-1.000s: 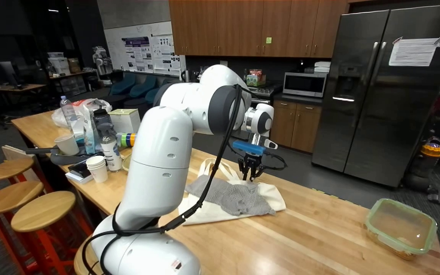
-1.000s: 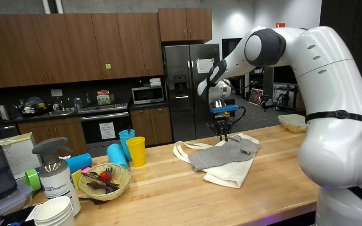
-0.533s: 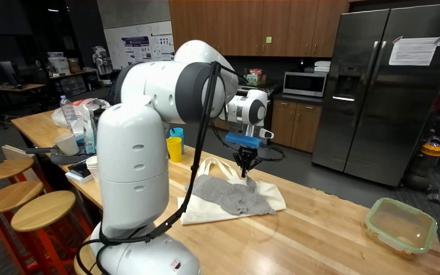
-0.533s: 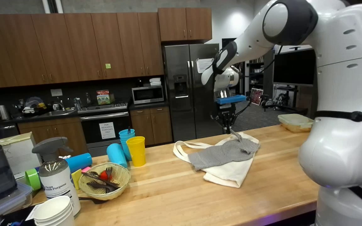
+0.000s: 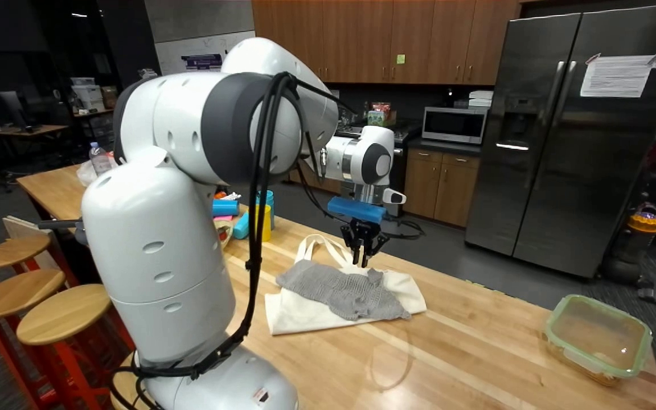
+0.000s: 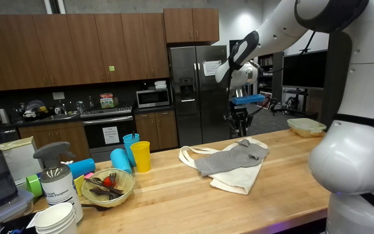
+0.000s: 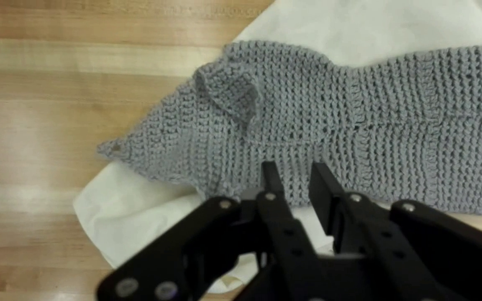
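Brown cabinets (image 5: 379,40) and a dark refrigerator (image 5: 601,154) stand beyond a wooden counter (image 5: 476,347). The white arm (image 5: 163,239) is bent sharply at the elbow, its forearm sloping down over the counter. Its gripper (image 5: 360,261) points downward, jaws slightly apart, just above the gray knitted cloth (image 5: 351,291), which lies rumpled mostly across a cream tote bag (image 5: 299,316).

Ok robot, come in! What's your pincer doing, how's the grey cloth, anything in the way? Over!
Pincer open, empty, clear of grey knitted cloth. Cloth rumpled, lying mostly on cream bag. Nothing seen between pincer and cloth.
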Controlling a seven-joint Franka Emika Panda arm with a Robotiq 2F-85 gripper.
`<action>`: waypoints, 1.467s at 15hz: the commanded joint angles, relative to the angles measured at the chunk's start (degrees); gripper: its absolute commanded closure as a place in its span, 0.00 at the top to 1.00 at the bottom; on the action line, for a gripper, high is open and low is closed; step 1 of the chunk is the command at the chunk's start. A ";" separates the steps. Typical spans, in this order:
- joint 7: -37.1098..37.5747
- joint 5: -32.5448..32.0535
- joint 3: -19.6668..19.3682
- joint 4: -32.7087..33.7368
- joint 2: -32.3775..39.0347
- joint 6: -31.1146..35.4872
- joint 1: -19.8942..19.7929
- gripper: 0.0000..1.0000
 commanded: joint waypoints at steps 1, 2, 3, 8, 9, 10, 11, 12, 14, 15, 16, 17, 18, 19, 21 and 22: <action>-0.02 0.00 -0.02 0.01 0.03 -0.04 0.00 0.27; -0.02 0.00 -0.02 -0.06 0.04 0.04 0.00 0.27; -0.02 0.00 -0.02 -0.10 0.04 0.09 0.00 0.27; -0.03 0.00 -0.02 -0.12 0.03 0.17 0.00 0.27; -0.03 0.00 -0.02 -0.12 0.03 0.18 0.00 0.27; -0.03 0.00 -0.02 -0.12 0.04 0.18 0.00 0.27; -0.03 0.00 -0.02 -0.12 0.04 0.19 0.00 0.27; -0.03 0.00 -0.02 -0.12 0.04 0.19 0.00 0.27; -0.03 0.00 -0.02 -0.12 0.04 0.19 0.00 0.27; -0.03 0.00 -0.02 -0.13 0.04 0.20 0.00 0.27; -0.03 0.00 -0.02 -0.13 0.04 0.20 0.00 0.27; -0.03 0.00 -0.02 -0.13 0.03 0.20 0.00 0.52; -0.09 0.78 0.04 0.08 0.38 0.14 0.10 0.53; -0.25 2.20 0.12 0.31 0.77 -0.07 0.24 0.57; -0.06 3.83 0.29 0.53 1.28 -0.42 0.45 0.69; 0.33 4.39 0.41 0.79 1.71 -0.39 0.53 0.77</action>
